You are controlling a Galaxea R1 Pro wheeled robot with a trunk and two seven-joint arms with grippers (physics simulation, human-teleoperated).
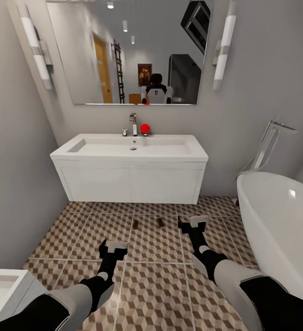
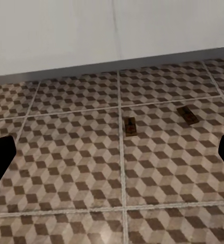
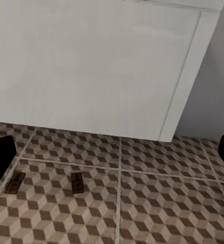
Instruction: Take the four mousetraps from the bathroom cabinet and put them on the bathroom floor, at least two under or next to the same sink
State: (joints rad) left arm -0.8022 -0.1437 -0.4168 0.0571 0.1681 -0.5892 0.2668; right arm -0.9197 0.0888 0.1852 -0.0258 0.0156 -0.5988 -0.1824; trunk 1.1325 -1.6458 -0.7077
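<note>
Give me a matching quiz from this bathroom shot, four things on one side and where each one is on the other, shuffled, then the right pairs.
Things
1. red ball
2. two mousetraps
3. bathtub
4. mirror

Places
A. on the wall above the sink
B. on the patterned floor in front of the sink
C. on the sink top beside the tap
D. at the head view's right edge

Pairs: 1-C, 2-B, 3-D, 4-A

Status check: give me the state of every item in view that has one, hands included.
Left mousetrap: flat on the bathroom floor in front of the sink, not held.
Right mousetrap: flat on the same floor, apart from the first.
Left hand: open, empty.
Right hand: open, empty.
Tap: no water visible.
</note>
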